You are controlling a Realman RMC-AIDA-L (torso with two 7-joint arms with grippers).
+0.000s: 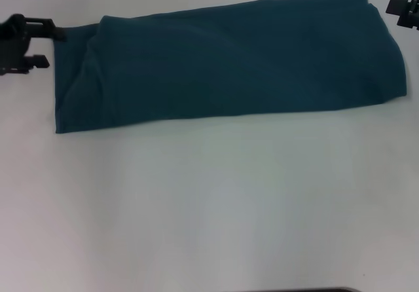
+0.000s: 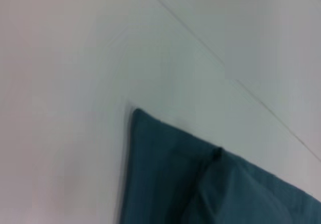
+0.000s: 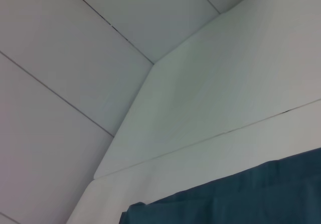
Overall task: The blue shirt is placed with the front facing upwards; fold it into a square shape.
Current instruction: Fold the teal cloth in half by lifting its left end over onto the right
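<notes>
The blue shirt (image 1: 229,63) lies on the white table (image 1: 209,207) as a long folded band running left to right across the far half, with no lettering showing. My left gripper (image 1: 54,46) stands open just off the band's left end, with nothing between its fingers. My right gripper (image 1: 402,10) is partly in view at the far right, just beyond the band's upper right corner. The left wrist view shows a folded corner of the shirt (image 2: 200,184) on the table. Along the edge of the right wrist view runs one border of the shirt (image 3: 241,199).
The table's near half (image 1: 209,226) is bare white surface. Thin seams between panels (image 3: 100,33) run beyond the table in the right wrist view. A dark strip (image 1: 294,290) marks the table's front edge.
</notes>
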